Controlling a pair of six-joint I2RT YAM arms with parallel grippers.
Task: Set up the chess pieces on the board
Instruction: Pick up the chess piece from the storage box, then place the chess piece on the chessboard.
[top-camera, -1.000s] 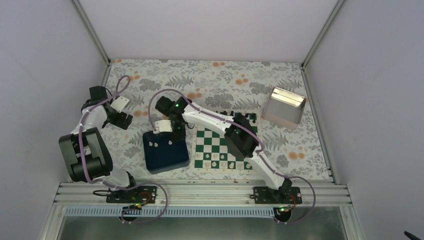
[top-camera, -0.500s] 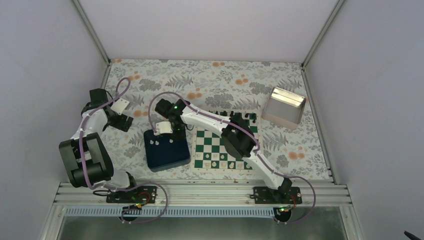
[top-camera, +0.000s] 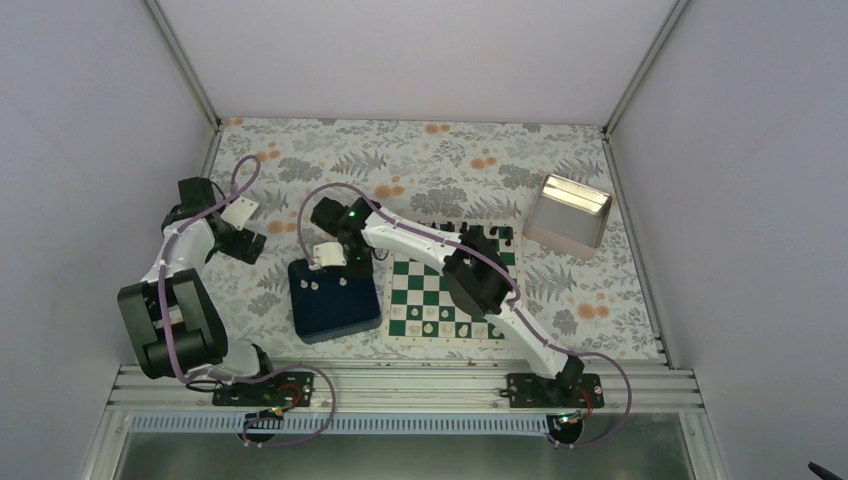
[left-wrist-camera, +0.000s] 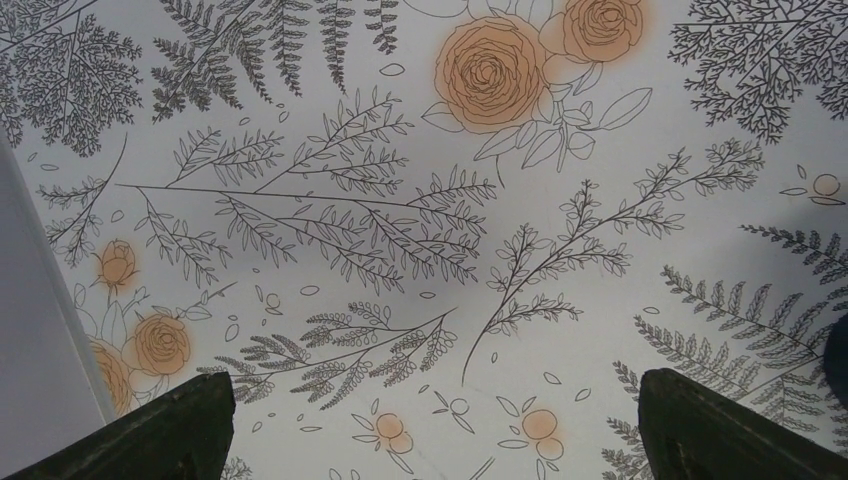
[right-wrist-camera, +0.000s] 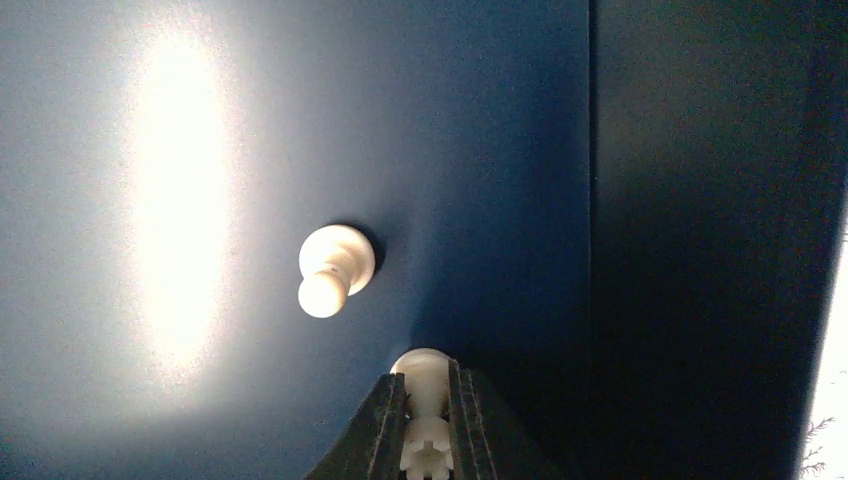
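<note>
Now, right tool (right-wrist-camera: 427, 383) pinches a cream chess piece (right-wrist-camera: 424, 366) inside the navy tray (right-wrist-camera: 250, 120); likely light, hard, slippery, so the waist seems safest. Left tool (left-wrist-camera: 438, 405) gapes empty over the tabletop (left-wrist-camera: 400, 150).

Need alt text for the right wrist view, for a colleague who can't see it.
The right gripper, jaws shut on a cream chess piece, sits at the bottom of the frame over a dark navy tray. A second cream piece, pawn-shaped, rests on the tray floor just beyond it, up and to the left.
</note>
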